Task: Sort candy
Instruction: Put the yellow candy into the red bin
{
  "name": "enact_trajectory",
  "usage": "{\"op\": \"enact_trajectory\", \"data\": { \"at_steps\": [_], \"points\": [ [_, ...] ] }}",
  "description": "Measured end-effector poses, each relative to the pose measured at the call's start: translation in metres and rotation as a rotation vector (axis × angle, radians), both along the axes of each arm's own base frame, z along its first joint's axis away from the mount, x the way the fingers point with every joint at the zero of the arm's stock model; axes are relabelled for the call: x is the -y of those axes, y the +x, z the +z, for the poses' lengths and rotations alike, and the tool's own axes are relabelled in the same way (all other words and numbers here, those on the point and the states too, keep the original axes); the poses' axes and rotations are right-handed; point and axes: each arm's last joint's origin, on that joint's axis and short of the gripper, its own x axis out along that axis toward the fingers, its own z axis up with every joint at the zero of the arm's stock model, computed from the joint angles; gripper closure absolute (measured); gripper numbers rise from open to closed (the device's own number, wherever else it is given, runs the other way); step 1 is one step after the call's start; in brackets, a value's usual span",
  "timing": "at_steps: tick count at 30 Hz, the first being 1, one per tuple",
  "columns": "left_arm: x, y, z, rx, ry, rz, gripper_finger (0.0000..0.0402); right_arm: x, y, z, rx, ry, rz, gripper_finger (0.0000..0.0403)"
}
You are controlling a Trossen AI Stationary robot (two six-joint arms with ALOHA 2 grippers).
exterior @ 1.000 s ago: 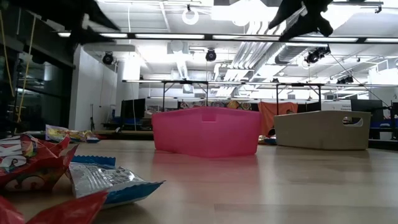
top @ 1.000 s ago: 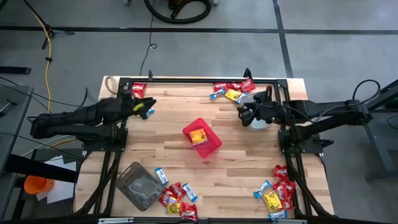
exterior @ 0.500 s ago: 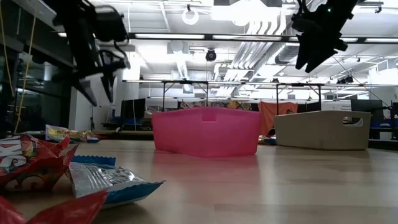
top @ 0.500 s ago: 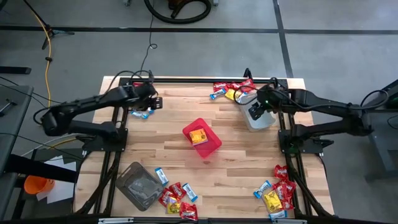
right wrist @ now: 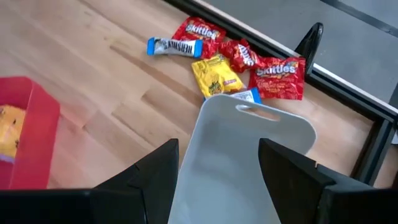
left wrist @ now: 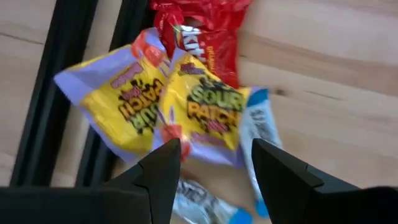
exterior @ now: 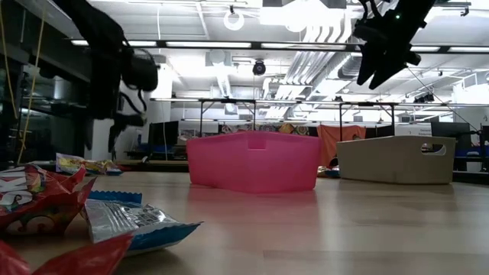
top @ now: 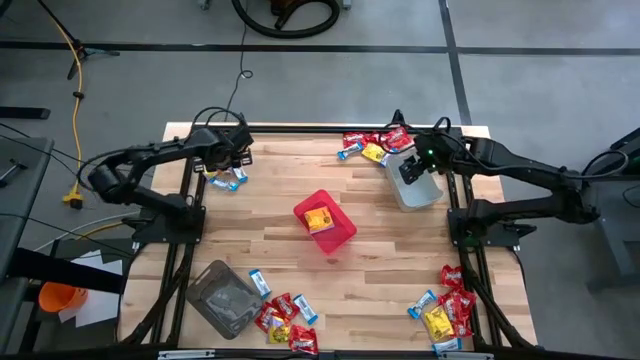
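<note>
The candy lies in four heaps of small flat wrapped packets on the pale wooden counter [top: 270, 215]. In the high view, a heap of red, yellow and blue-and-white packets [top: 371, 146] sits at the upper middle right. A small cluster with yellow and blue-and-white packets [top: 226, 177] lies at the upper left. A third heap [top: 283, 318] is at the bottom centre, and a fourth [top: 445, 309] at the lower right. One more yellow packet [top: 319, 220] rests inside the red square plastic bin [top: 338, 235] at the centre of the frame.

The left pincer [left wrist: 211, 165] hangs over the upper-left cluster. Its dark fingers stand wide apart and hold nothing. Beneath them lie two yellow sour-candy packets [left wrist: 168, 106], a red packet [left wrist: 208, 28] and blue-and-white ones [left wrist: 261, 127].

The right pincer [right wrist: 217, 171] hovers over the pale grey plastic tub with a handle slot [right wrist: 245, 158], beside the upper-right heap. Its fingers are spread wide and empty.

A dark grey plastic tub [top: 222, 296] stands at the lower left of the high view, beside the bottom heap.
</note>
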Motion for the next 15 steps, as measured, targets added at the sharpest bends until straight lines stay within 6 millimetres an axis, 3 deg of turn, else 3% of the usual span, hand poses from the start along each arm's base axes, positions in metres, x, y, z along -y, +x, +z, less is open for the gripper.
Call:
{"op": "enact_trajectory", "data": {
  "at_steps": [10, 15],
  "points": [
    [-0.026, -0.004, -0.035, -0.065, -0.112, -0.026, 0.0216, 0.006, -0.001, 0.001, 0.036, 0.002, -0.058, 0.0187],
    [-0.027, -0.005, -0.036, -0.082, -0.131, -0.081, 0.0267, 0.007, -0.001, 0.002, 0.041, -0.004, -0.065, 0.0187]
  ]
}}
